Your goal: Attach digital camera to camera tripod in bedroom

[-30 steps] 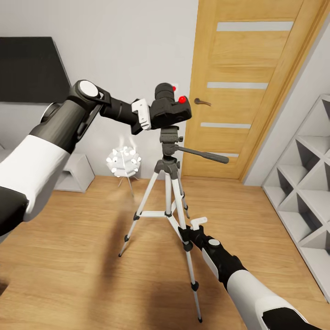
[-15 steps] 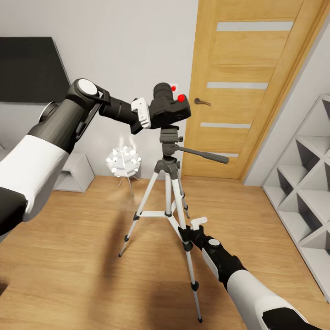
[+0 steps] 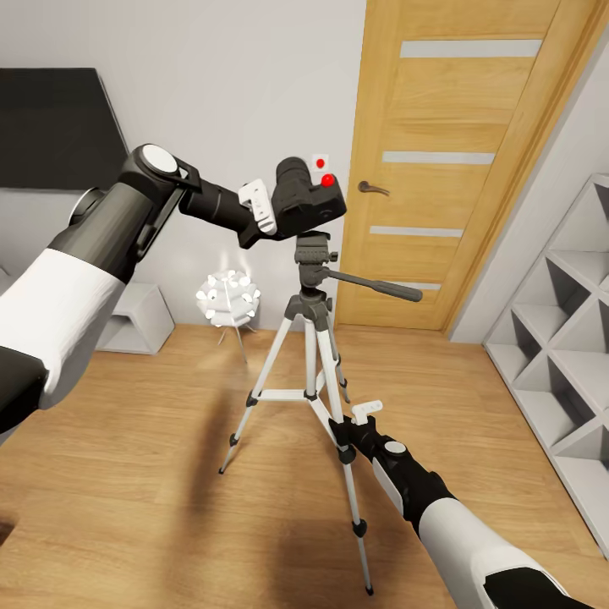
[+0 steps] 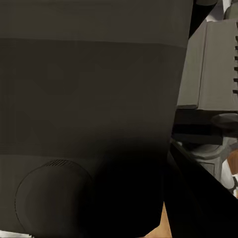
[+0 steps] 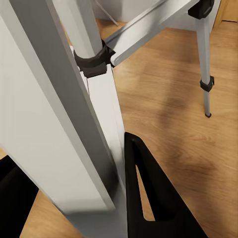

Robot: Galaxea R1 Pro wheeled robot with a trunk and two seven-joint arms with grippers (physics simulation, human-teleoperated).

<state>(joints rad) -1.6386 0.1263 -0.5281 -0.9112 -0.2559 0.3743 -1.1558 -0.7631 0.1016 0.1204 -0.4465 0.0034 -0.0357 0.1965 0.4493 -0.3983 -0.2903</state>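
The floor (image 3: pixel 152 474) is pale wood planks. The tripod (image 3: pixel 311 372) stands on it with legs splayed. A spiky white lamp (image 3: pixel 227 298) sits near the wall, a low white block (image 3: pixel 139 320) beside it, apparently touching the wall.

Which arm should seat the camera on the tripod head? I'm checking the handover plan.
Left. The left gripper holds the small matte-black digital camera just above the silver-legged camera tripod's head; the right gripper is low, clamped on a tripod leg.
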